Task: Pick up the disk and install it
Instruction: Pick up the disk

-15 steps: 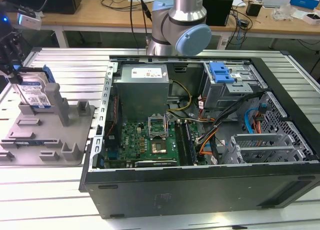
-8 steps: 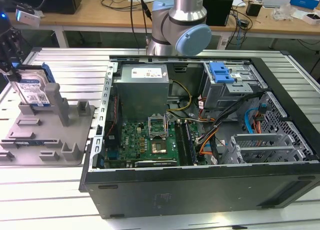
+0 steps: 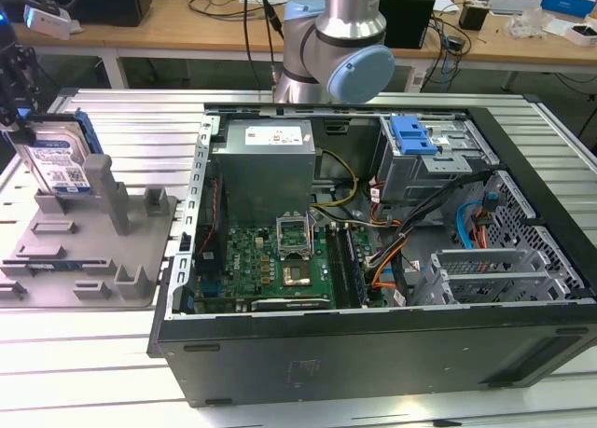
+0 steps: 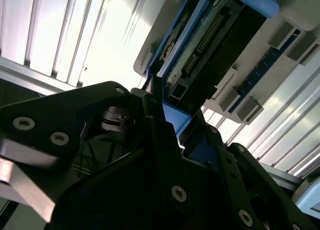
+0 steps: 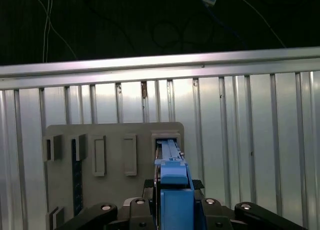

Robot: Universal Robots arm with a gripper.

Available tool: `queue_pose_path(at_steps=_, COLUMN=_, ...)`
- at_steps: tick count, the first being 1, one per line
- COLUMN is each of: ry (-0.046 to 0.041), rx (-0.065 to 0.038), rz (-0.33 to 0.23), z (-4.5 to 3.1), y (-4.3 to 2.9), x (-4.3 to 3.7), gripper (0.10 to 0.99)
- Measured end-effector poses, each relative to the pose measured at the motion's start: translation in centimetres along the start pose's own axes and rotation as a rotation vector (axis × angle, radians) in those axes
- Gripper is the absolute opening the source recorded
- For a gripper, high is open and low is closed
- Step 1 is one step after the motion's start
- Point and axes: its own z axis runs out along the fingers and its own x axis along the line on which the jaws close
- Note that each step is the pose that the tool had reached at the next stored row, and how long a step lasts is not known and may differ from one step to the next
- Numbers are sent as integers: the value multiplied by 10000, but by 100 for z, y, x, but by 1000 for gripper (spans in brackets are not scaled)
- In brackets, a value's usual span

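My gripper (image 3: 19,118) clamped on the disk (image 3: 58,164)
I see it standing upright at the grey holder (image 3: 103,251), beside the open computer case (image 3: 373,353)

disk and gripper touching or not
Touching. In the second wrist view the gripper is shut on the blue carrier edge of the disk, no gap visible.

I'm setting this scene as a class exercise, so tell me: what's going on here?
A robot arm's gripper grips the disk by its blue carrier. The disk stands upright on edge at the grey holder on the exterior view's left, over its slot. Whether it is lifted clear of the slot is hard to tell. The open computer case sits to the exterior view's right, and the disk is not yet installed in it.
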Motion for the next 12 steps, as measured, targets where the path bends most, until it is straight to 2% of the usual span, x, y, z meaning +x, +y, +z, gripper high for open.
queue_pose_path(at_steps=12, ry=0, rx=0, rz=-7, z=-281, y=-13, x=4, gripper=369)
